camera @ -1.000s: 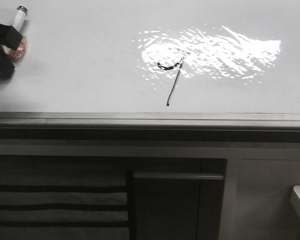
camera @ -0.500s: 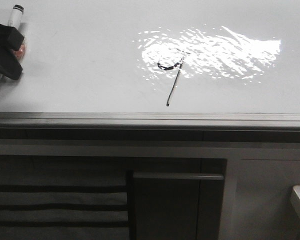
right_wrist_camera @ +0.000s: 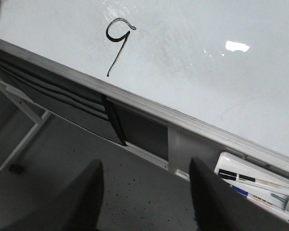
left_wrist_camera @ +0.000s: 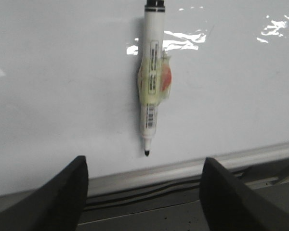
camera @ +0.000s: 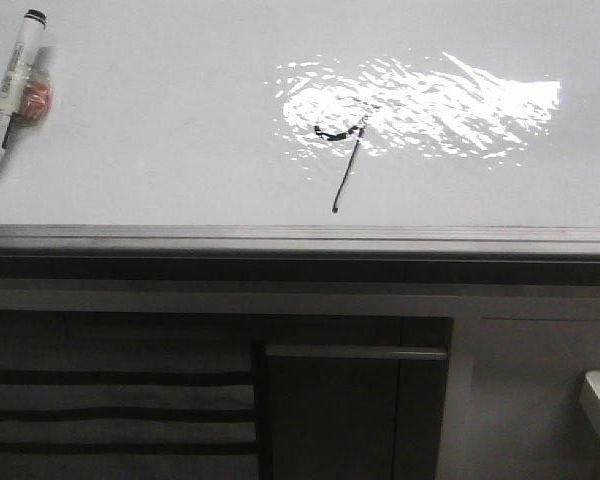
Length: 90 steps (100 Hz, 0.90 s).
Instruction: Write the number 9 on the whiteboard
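The number 9 is drawn in black ink on the whiteboard, at the edge of the bright glare. It also shows in the right wrist view. A white marker with a black cap end and an orange-yellow wrap lies on the board at the far left, its tip bare; it also shows in the left wrist view. My left gripper is open and empty, back off the board below the marker's tip. My right gripper is open and empty over the grey floor.
A grey metal edge strip runs along the board's near side, with dark cabinet panels below. A white tray with spare markers sits below the board at the right. A white frame leg stands on the floor.
My left gripper let go of the marker and drew back out of the front view. The marker now lies free on the board at the far left.
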Motion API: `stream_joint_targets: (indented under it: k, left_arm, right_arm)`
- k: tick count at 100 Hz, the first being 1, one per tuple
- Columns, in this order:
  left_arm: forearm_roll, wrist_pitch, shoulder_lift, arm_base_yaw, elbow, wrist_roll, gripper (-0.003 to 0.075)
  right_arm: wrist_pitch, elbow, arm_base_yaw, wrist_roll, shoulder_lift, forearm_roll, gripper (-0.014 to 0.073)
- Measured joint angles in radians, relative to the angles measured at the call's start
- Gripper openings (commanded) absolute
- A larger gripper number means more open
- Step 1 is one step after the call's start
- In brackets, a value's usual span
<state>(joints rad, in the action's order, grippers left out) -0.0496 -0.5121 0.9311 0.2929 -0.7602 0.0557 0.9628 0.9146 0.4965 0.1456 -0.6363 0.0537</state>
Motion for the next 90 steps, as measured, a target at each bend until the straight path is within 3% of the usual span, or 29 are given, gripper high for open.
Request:
stream_joint_targets:
  k: [18,25,32,48,60,90]
  left_arm:
    - [0.0,0.099,-0.218,0.0,0.201,0.0,0.0459]
    - [0.0,0.151,-0.285,0.0,0.261,0.0,0.0439]
    - [0.0,0.199,-0.332,0.0,0.304,0.0,0.0375]
    - [0.0,0.248,-0.365,0.0,0.332,0.0,0.0142]
    - [0.0,0.255,-0.367,0.0,0.334,0.0,-0.0018]
    - [0.0,0.255,-0.369,0.0,0.334,0.0,-0.002]
  right_arm:
    - [-0.104,-0.162,0.0,0.009,0.121,0.024,0.0337]
    - [-0.143,-0.214,0.0,0.011,0.159,0.033,0.0282]
    - [-0.182,-0.255,0.0,0.011,0.186,0.043,0.0178]
    - [-0.235,-0.298,0.0,0.011,0.202,0.05,-0.0069]
    - [-0.243,-0.306,0.0,0.011,0.202,0.064,-0.0071]
    - [-0.223,-0.31,0.0,0.011,0.203,0.079,-0.0072]
